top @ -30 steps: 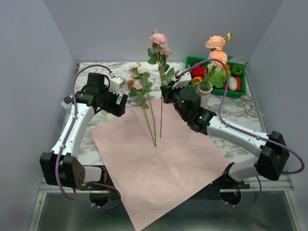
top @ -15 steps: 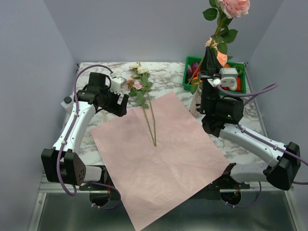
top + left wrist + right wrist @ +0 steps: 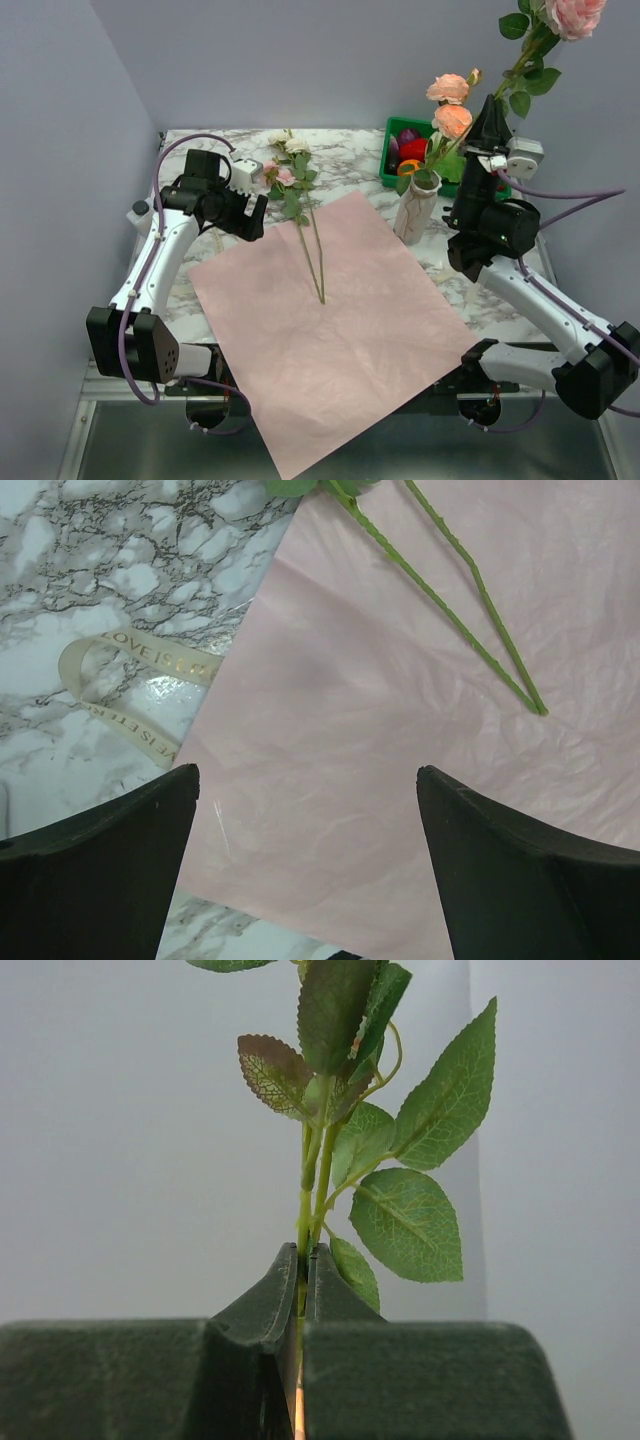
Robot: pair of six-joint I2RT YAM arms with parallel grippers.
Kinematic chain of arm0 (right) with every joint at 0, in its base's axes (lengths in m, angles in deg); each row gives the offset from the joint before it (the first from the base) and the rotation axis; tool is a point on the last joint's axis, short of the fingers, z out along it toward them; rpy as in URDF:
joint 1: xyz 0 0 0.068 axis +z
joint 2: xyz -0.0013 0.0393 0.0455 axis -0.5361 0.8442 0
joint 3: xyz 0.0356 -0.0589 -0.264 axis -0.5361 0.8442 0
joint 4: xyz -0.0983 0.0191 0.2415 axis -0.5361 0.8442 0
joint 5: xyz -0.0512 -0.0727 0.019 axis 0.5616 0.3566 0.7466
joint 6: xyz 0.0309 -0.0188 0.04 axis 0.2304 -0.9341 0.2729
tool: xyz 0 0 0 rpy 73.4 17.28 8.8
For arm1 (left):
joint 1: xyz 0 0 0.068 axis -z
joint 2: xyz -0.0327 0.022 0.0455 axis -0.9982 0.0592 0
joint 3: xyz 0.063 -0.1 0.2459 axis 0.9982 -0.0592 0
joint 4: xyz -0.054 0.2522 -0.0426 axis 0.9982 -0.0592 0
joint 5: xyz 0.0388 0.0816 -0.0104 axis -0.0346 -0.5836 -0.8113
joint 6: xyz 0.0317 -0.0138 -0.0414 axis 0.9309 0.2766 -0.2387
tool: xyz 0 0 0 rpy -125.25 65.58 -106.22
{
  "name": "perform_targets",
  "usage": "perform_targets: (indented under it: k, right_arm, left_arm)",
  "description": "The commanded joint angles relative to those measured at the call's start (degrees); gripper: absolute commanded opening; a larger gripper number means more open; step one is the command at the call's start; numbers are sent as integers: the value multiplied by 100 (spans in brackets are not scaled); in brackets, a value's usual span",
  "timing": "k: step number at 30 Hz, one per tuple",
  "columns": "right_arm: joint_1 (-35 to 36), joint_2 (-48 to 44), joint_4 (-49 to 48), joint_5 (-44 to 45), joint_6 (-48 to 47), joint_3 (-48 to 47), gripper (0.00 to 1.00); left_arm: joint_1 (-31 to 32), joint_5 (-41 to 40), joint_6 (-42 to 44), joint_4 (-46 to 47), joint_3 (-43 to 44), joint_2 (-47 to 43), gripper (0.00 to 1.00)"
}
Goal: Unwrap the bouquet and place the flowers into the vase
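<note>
- Lilac-pink paper [image 3: 330, 330] lay unfolded and flat on the marble table [image 3: 345, 150], its near corner overhanging the front edge.
- Left hand [image 3: 307, 772] hovered over the paper's left edge, fingers spread wide, holding nothing.
- Cream ribbon [image 3: 130, 690] lay loose on the table just beside the paper.
- Two flowers [image 3: 298, 195] lay side by side, stems on the paper, heads out on the marble.
- Off-white vase [image 3: 414, 208] stood upright by the paper's far right edge, with peach roses [image 3: 450, 105] in it.
- Right hand [image 3: 489, 110] pointed upward right of the vase, fingers pinching the stem of a pink rose [image 3: 572, 15].
- Green crate [image 3: 390, 150] sat behind the vase.
</note>
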Motion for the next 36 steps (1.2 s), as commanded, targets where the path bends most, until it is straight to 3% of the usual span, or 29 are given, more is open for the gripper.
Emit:
perform_targets:
  k: [1,16,27,29,30,32,33,36]
  right_arm:
    - [-156,-6,251,27,448,247,1]
    - [-569,741,-302,203,650,519,1]
    - [-578,672,-620,668,948,1521,2]
    - [-569,523,-340,625,1141,1609,10]
    - [-578,452,-242,616,1203,1671,25]
    - [-569,190,274,493,1492,1689,42]
    - [-569,66,486,423,1607,1671,55]
    - [-561,-425,1164,54,1959,1689,67]
  left_arm:
    - [-34,170,-52,43,195,62,99]
    - [-52,91,115,-115,301,44,99]
    - [-52,135,71,-80,283,88,99]
    - [-52,144,54,-54,266,105,99]
    - [-52,161,54,-45,257,123,99]
    - [-52,179,19,-45,257,123,99]
    - [-52,188,19,-36,248,114,99]
    - [-52,196,-8,-10,213,105,99]
